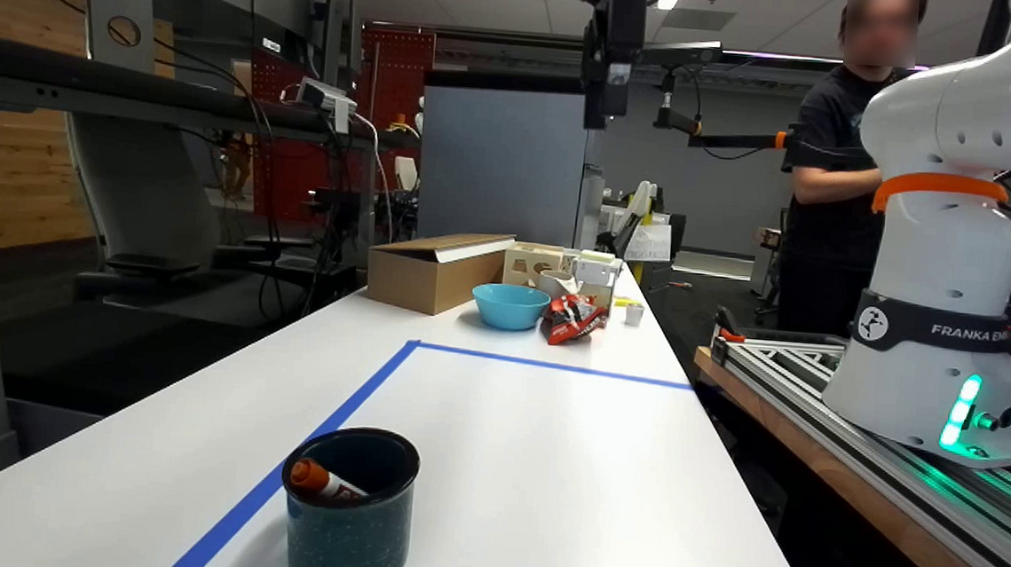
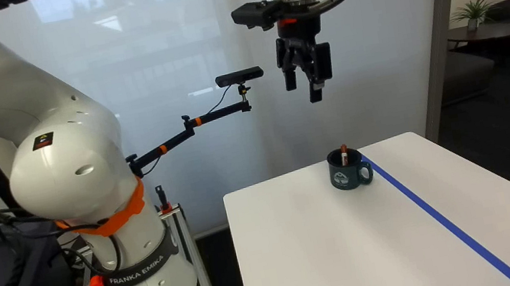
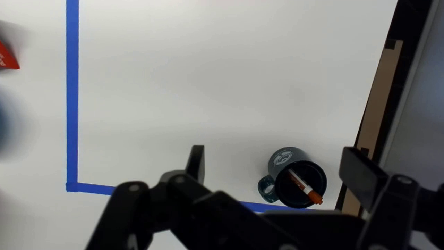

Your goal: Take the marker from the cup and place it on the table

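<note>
The marker (image 1: pixel 324 482) is orange-red and white with an orange cap. It leans inside the cup (image 1: pixel 350 539), cap end up at the rim; it also shows in an exterior view (image 2: pixel 344 155) and the wrist view (image 3: pixel 306 188). Its lower end is hidden in the cup. The dark teal cup (image 2: pixel 342 179) stands upright on the white table (image 2: pixel 313 242), beside the blue tape, and has a handle (image 3: pixel 267 189). My gripper (image 2: pixel 303 87) is open and empty, high above the table. In the wrist view the cup lies between the fingertips of the gripper (image 3: pixel 279 170), well below them.
Beyond the tape (image 1: pixel 553 364) at one table end stand a light blue bowl (image 1: pixel 510 309), a red bag (image 1: pixel 574 319), a cardboard box (image 1: pixel 435 277) and several small items. A camera arm (image 2: pixel 214 115) stands behind the table. A person (image 1: pixel 843 165) stands near the robot base.
</note>
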`<state>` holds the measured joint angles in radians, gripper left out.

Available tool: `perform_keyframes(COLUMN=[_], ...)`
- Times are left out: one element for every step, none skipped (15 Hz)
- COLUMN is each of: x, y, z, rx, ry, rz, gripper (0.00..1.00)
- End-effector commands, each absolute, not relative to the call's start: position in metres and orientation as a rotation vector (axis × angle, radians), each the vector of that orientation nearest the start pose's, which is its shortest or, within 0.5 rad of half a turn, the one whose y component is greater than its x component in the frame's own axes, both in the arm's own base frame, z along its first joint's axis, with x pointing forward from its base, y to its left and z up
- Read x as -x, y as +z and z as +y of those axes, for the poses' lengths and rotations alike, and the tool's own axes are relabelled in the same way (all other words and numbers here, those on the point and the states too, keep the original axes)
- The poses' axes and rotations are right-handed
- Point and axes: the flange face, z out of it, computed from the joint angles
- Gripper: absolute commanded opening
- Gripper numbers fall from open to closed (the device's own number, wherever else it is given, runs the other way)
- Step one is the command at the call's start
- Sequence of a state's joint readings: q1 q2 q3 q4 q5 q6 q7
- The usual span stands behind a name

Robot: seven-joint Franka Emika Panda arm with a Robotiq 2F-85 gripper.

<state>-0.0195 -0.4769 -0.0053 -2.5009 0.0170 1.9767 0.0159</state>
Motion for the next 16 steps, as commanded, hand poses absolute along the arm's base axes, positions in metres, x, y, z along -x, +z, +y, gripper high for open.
perform_keyframes(x=[-0.411,-0.415,-0.419,-0.422,-0.426,-0.429,-0.433,-0.436,-0.440,-0.445,-0.439,-0.442,-0.444,-0.445,-0.445,-0.445], y=[0.417,0.406,0.397,0.387,0.379,0.371,0.364,0.358,0.351,0.346,0.354,0.349,0.344,0.342,0.341,0.341], z=[-0.013,-0.013,-0.013,-0.013,-0.013,-0.013,-0.014,-0.014,-0.016,-0.018,-0.014,-0.015,-0.016,-0.016,-0.016,-0.016], rx=[3.160,3.169,3.181,3.195,3.209,3.217,3.227,3.226,3.222,3.229,3.223,3.224,3.223,3.221,3.220,3.219], ry=[0.013,-0.015,-0.034,-0.059,-0.096,-0.129,-0.162,-0.187,-0.201,-0.230,-0.186,-0.199,-0.201,-0.201,-0.198,-0.199], rz=[0.066,0.016,-0.050,-0.126,-0.204,-0.285,-0.363,-0.444,-0.528,-0.606,-0.458,-0.510,-0.535,-0.550,-0.558,-0.563], gripper=[1.00,1.00,1.00,1.00,1.00,1.00,1.00,1.00,1.00,1.00,1.00,1.00,1.00,1.00,1.00,1.00])
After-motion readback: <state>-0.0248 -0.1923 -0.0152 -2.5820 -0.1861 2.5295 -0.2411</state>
